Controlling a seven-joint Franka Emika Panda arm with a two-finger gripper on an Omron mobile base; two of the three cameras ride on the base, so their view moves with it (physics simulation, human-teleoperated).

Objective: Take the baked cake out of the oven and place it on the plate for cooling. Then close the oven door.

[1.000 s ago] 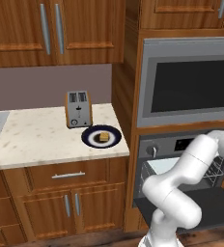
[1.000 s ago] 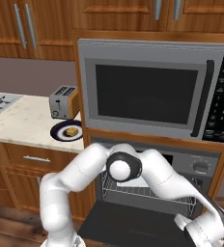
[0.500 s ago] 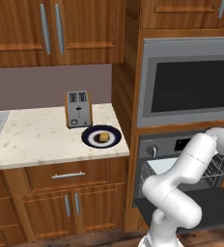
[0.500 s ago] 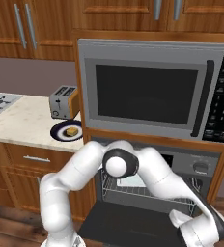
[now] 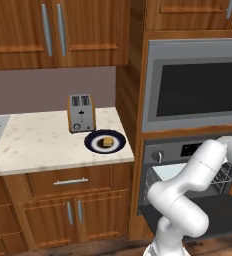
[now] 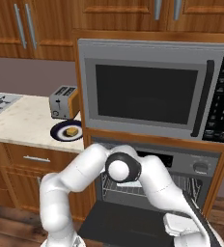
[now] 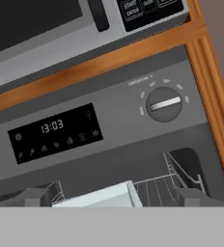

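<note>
The baked cake [image 5: 107,142] [image 6: 71,131], a small tan square, lies in the middle of the navy-rimmed plate [image 5: 92,144] [image 6: 58,132] on the counter in front of the toaster. The oven [image 5: 173,151] [image 7: 114,125] stands open. Its oven door [image 6: 128,226] [image 5: 213,217] hangs down flat and dark. My arm reaches low in front of the oven, and the gripper [image 6: 180,226] is at the door's right side. Its fingers are wide apart, and nothing shows between them. The hand view faces the oven's display strip [image 7: 56,132], round knob [image 7: 164,103] and wire rack [image 7: 157,190].
A pale baking tray [image 7: 99,198] rests on the rack inside the oven. The microwave [image 6: 147,91] sits directly above the oven. A toaster [image 5: 81,112] stands behind the plate. A wooden cabinet post [image 7: 215,96] borders the oven's right side.
In the right base view my forearm and hand have shifted slightly left over the lowered door. The cake, the plate and the door have not moved.
</note>
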